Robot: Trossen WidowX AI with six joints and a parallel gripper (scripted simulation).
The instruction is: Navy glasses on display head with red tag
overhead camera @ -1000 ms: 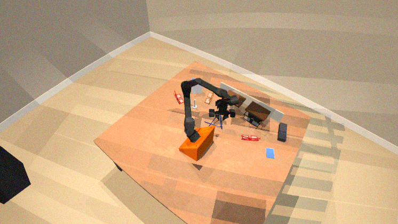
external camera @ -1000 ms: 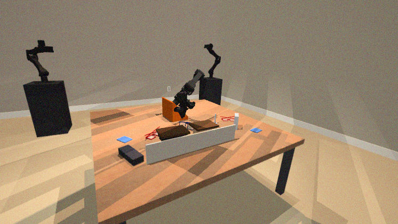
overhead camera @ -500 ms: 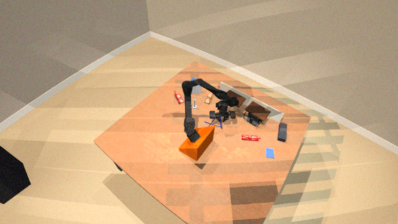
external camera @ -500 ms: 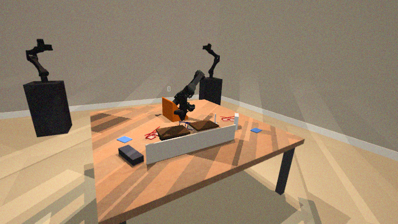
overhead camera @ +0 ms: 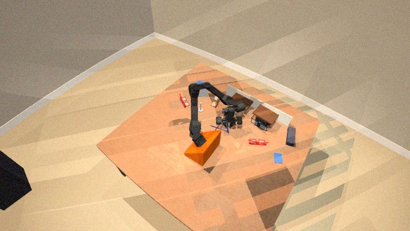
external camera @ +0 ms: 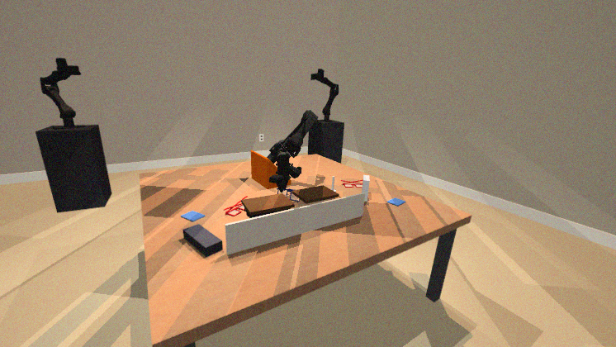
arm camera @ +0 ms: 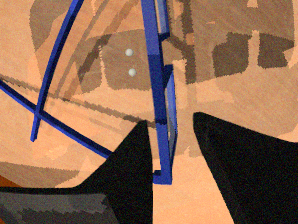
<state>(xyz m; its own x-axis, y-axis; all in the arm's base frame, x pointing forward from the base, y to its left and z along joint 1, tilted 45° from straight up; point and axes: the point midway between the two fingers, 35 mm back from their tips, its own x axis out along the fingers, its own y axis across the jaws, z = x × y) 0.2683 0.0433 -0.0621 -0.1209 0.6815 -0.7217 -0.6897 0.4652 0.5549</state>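
Note:
The navy glasses [overhead camera: 228,129] [arm camera: 157,95] are under the gripper, beside the orange base, with their thin temples crossing. My gripper [overhead camera: 231,126] [external camera: 281,188] [arm camera: 170,124] is partly open, low over them. In the wrist view the lower end of the front frame lies between the fingers, close to the left finger, with a gap to the right one. Two brown panels [overhead camera: 265,114] [external camera: 267,203] stand on the table; dark shapes show under the nearer one. I cannot make out the display heads or the red tag.
Red glasses [overhead camera: 258,142] lie right of the gripper, another red pair [overhead camera: 184,100] far left. A long white wall [external camera: 297,225] runs behind the panels. Also there: a dark case [overhead camera: 291,136] [external camera: 202,240], a blue cloth [overhead camera: 277,158] [external camera: 192,216], a white post [overhead camera: 200,106], and the orange base [overhead camera: 212,143].

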